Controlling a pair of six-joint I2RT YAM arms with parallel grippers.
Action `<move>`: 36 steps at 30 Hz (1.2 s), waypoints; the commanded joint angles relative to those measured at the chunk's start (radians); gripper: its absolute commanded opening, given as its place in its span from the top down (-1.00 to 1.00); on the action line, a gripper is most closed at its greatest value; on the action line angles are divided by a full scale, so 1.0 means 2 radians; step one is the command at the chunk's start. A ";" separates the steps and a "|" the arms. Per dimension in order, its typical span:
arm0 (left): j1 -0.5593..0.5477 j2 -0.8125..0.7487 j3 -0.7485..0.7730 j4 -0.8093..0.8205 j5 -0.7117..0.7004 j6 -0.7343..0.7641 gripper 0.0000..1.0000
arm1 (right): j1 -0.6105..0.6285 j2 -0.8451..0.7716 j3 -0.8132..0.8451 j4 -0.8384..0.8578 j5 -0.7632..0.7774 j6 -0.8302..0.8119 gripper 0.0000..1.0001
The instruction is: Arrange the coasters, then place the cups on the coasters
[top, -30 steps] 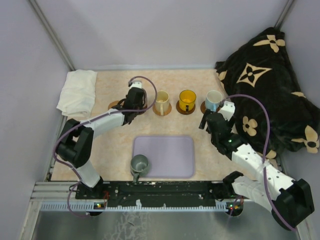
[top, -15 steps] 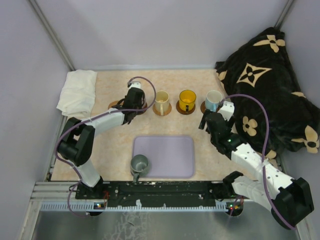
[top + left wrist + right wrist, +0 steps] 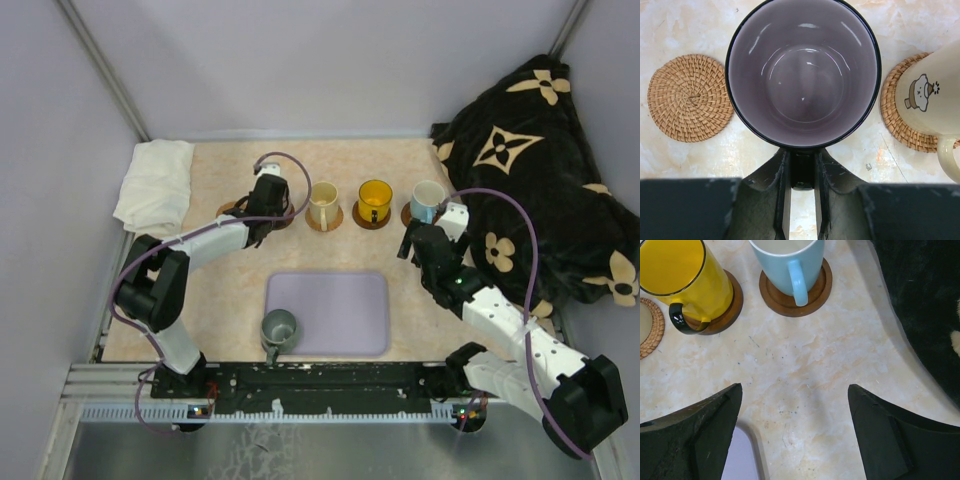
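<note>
Three cups seated on coasters (image 3: 815, 297) in back row: cream cup (image 3: 322, 203), yellow cup (image 3: 374, 200), blue-handled cup (image 3: 427, 198). Left pincer (image 3: 802, 165) clamped on handle of purple cup (image 3: 802, 75), held between cream cup and empty woven coaster (image 3: 690, 98) at row's left end. Cannot tell if cup rests on hidden coaster. Grey-green cup (image 3: 279, 328) off-coaster at near-left corner of lavender tray (image 3: 340, 310). Right pincer (image 3: 795, 390) jaws apart, empty, over bare bench (image 3: 220, 300) near blue-handled cup. Left to do, by judgement: seat purple cup, bring grey-green cup to free coaster.
</note>
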 commanded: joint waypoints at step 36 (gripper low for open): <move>0.008 0.011 0.019 0.011 0.004 -0.008 1.00 | -0.003 0.003 0.002 0.021 0.003 0.007 -0.75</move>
